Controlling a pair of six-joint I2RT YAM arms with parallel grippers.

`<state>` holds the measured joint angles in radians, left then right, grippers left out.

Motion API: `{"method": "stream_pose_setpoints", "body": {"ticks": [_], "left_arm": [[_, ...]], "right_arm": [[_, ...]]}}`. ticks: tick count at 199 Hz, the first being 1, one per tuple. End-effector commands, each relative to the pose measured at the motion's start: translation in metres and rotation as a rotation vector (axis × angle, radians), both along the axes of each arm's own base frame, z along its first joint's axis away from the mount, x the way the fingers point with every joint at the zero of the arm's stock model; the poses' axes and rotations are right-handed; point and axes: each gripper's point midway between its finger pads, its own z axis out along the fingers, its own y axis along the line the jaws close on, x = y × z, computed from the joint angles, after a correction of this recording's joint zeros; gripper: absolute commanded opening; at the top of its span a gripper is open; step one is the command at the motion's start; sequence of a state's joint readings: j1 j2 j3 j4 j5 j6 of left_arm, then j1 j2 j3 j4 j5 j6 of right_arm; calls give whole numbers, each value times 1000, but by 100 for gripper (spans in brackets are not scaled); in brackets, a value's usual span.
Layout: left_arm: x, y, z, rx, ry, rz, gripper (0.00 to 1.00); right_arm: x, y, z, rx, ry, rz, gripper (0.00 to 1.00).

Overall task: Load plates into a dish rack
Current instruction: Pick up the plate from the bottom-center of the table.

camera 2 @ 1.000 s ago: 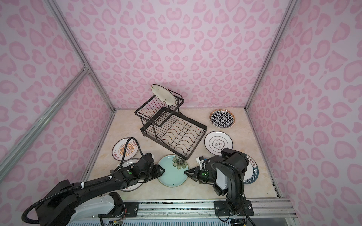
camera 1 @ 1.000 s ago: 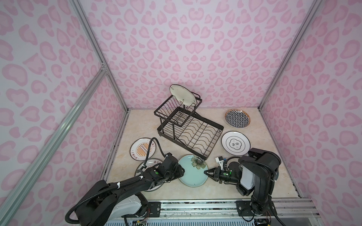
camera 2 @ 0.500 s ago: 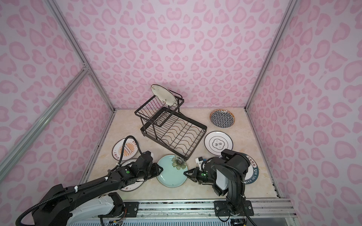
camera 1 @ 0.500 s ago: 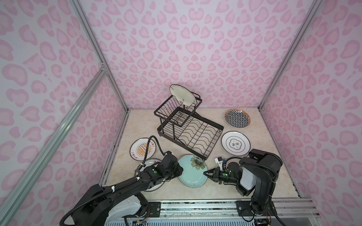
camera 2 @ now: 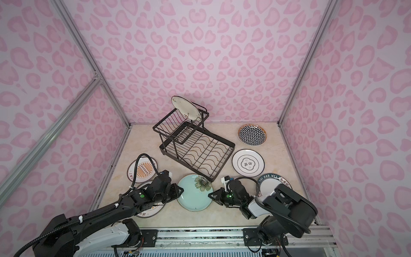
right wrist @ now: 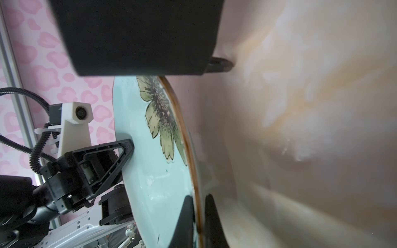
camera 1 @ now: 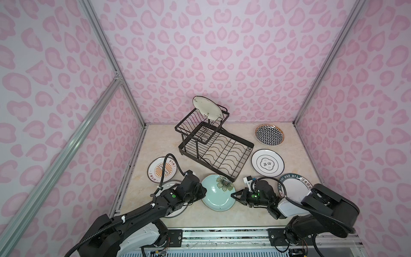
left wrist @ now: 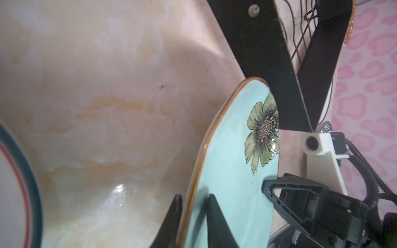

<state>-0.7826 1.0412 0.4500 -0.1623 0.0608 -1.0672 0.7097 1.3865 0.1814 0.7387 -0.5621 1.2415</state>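
The rack (camera 1: 243,162) corner stands just behind the blue-green plate (camera 1: 216,199), so that way is tight. Other plates (camera 1: 267,164) lie flat on the surface (camera 1: 222,219) to both sides. In front of it the surface is bare. The low part of the rack is open from above.

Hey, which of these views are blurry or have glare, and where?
Left wrist: a glare spot on the table, teal plate sharp. Right wrist: table soft and smeared, rack a dark blur up close. Both top views: sharp, evenly lit.
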Motion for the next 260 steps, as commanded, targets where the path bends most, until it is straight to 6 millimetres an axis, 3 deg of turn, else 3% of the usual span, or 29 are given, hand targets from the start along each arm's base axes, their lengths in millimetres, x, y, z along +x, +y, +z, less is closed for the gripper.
{"method": "stream_pose_setpoints", "body": {"ticks": [1,79,126,174,240,260], "left_arm": [[-18,-6,3,-10,40,-109,3],[-29,-7,61,-127,-36,-143,4],[-26,-8,79,-133,-66,-144,4],[1,-21,99,-115,-135,-127,4],[51,-51,100,-152,-145,-118,3],[60,-60,104,-182,-151,-133,9]], "right_arm": [[-4,9,28,-37,-172,133,0],[6,17,74,-9,-229,128,0],[16,19,108,65,-246,80,0],[33,4,126,95,-272,3,0],[61,-26,144,116,-298,-83,0],[66,-30,147,128,-304,-104,0]]}}
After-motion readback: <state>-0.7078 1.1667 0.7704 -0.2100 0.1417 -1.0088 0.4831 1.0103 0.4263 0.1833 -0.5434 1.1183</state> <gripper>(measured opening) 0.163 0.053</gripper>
